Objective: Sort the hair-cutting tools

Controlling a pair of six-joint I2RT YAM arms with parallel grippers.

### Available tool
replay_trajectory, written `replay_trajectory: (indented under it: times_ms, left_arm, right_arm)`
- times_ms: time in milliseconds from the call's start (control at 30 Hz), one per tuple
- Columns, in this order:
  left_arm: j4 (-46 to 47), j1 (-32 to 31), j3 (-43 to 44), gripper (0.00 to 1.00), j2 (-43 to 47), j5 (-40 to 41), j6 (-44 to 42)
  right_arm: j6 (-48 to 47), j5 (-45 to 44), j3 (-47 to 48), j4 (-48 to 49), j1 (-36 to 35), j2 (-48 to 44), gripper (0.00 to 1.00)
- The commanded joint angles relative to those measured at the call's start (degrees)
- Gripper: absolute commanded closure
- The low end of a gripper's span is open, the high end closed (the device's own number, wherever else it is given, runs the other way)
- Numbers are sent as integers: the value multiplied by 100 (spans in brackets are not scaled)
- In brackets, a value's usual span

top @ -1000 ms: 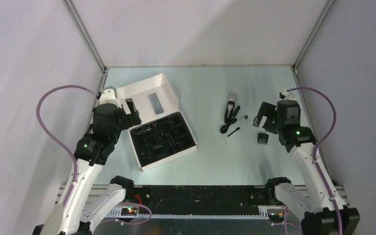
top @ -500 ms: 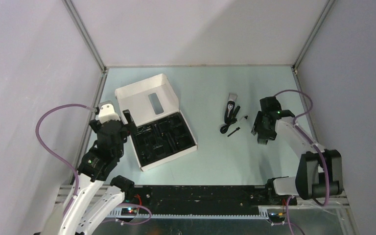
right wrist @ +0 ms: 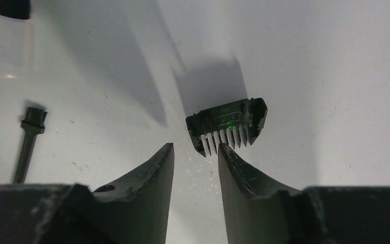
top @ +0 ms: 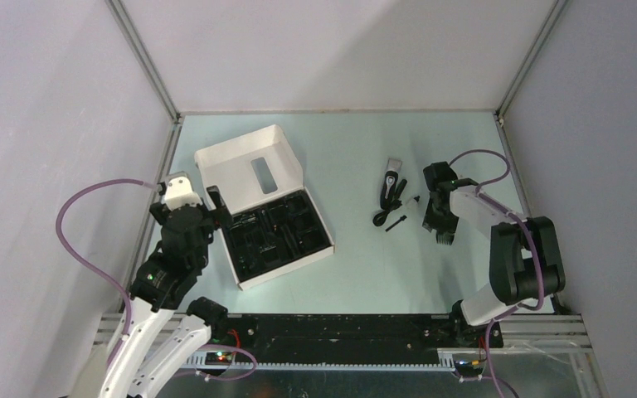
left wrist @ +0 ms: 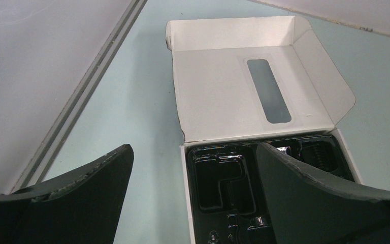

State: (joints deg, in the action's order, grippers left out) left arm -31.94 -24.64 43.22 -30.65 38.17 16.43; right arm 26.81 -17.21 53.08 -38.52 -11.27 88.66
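Note:
The small black comb attachment (right wrist: 227, 124) lies on the table, teeth toward my right gripper (right wrist: 196, 146). Its jaws stand narrowly apart with only bare table between them. The right fingertip (right wrist: 223, 150) meets the comb's teeth. From above, the right gripper (top: 440, 222) points down right at the comb attachment (top: 444, 238). To the left lie the silver-and-black clipper (top: 391, 176), its black cord (top: 379, 217) and the thin black brush (top: 396, 222). My left gripper (left wrist: 193, 147) is wide open above the left edge of the box's black tray (left wrist: 218, 178), holding nothing.
The white box (top: 249, 170) lies open at the left, its lid folded back and its black tray (top: 278, 236) toward the front. A small clear bottle with a black cap (top: 415, 201) lies between the clipper and the right gripper. Frame posts border both table sides.
My right arm has folded down onto the table by the comb attachment, and its jaws have narrowed a lot. The left arm drew back and lower, then held still.

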Motion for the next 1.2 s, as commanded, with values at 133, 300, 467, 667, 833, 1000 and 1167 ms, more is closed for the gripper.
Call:
replay_trajectory:
  times_ms: [133, 300, 467, 667, 833, 1000, 1167]
  left_arm:
    - [363, -32, -153, 2, 97, -75, -187]
    - [401, -32, -180, 2, 111, -328, -284]
    - [421, -32, -169, 2, 76, -791, -341]
    - [481, -36, -87, 2, 2, -1251, -308]
    - [695, -36, 5, 2, -40, -1882, -270]
    - [1142, -32, 24, 2, -231, -2974, -151]
    - [1666, -64, 146, 2, -575, -3696, 128]
  right_arm:
    - [134, -635, 194, 178, -172, 356, 70]
    - [58, -695, 194, 257, -258, 359, 86]
    - [-126, -585, 168, 369, -428, 86, 100]
    - [-396, 308, 75, 708, -658, -726, 100]
    - [-500, 1844, -176, 1441, -689, -1654, 100]
    - [-459, 3128, -379, 2384, -730, -2318, 100]
    - [-185, 4551, -553, 3283, -765, -2570, 100]
